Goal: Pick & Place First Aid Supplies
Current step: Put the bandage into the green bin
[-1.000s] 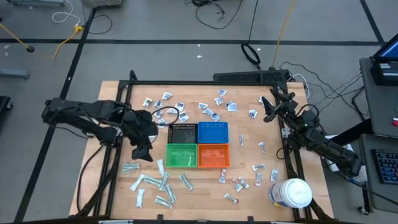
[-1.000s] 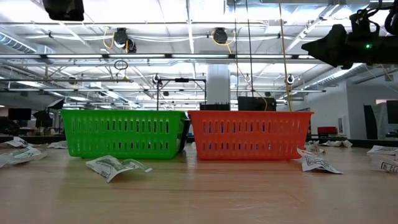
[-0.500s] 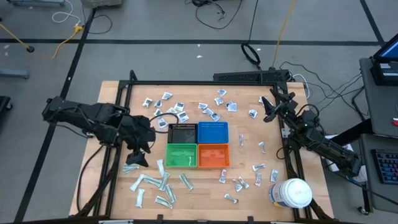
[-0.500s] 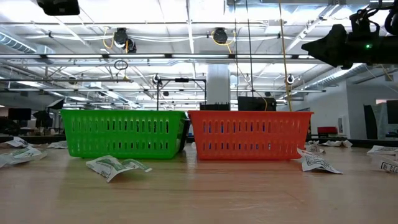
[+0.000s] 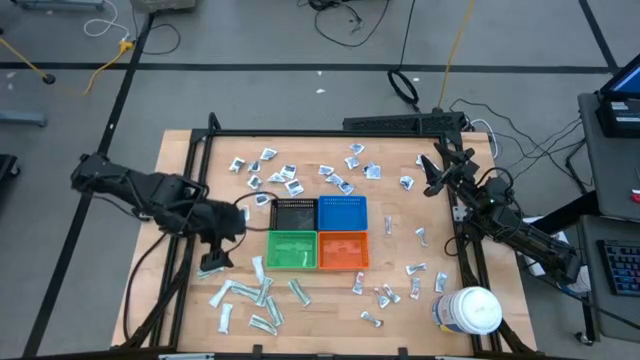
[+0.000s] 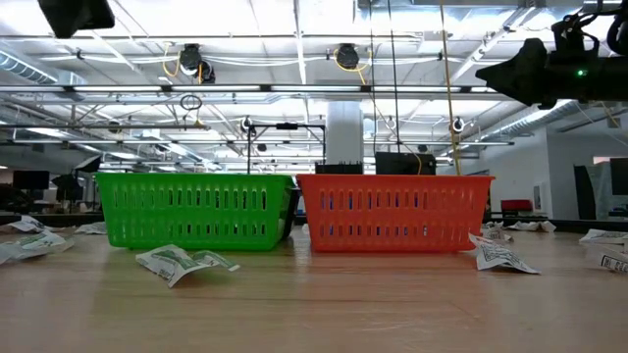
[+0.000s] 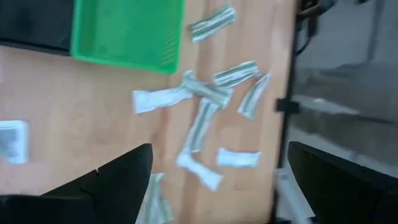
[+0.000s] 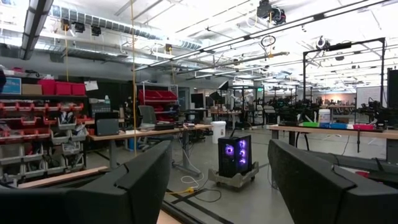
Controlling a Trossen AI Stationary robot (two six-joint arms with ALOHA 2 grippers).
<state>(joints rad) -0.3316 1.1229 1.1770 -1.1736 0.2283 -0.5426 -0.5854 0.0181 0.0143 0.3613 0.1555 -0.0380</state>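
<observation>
- While my left pincer hangs over the near-left part of the table, just beside the green bin, I judge the step in hand to be the reach for a first packet; nothing is held yet.
- My left fingers stand wide apart with nothing between them, and bare wood and packets show through the gap in the left wrist view.
- My right pincer waits raised at the far-right edge of the table, also wide and empty, looking out into the room.
- Below my left pincer lies a loose cluster of long strips, near the front-left corner, some crossing and touching one another; one more strip lies just beside my fingertips.
- More supplies, squarish packets, are scattered beyond the four bins, and others lie to the near right, close to the white jar.
- The strips look flat, narrow and crinkled, white with greenish print and pinched ends; the squarish ones carry bluish marks.
- Next, I think, I should pick one strip that lies apart from the rest, turn my fingers across its narrow width, and come down until they straddle it before closing.
- The risk, as I judge it, is catching two overlapping strips together, or sliding a flat one along the wood.
</observation>
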